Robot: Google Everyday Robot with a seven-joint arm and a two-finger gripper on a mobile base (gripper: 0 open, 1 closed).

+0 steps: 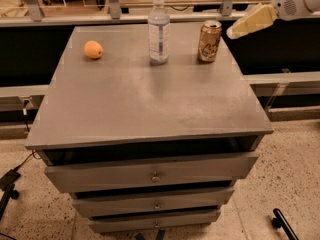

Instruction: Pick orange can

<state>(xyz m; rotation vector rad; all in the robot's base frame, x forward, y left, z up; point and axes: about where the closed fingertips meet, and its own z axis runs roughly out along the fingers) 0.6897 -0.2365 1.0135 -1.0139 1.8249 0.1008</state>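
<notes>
The orange can point(209, 41) stands upright near the back right corner of the grey cabinet top point(150, 99). It is orange-bronze with a silver top and a dark logo. My gripper point(239, 30) comes in from the upper right on a white arm and sits just right of the can, slightly above the cabinet top, apart from the can.
A clear plastic water bottle point(158, 30) stands left of the can at the back middle. A round orange fruit point(93, 49) lies at the back left. The cabinet has three drawers point(155, 176) below. A railing runs behind the cabinet.
</notes>
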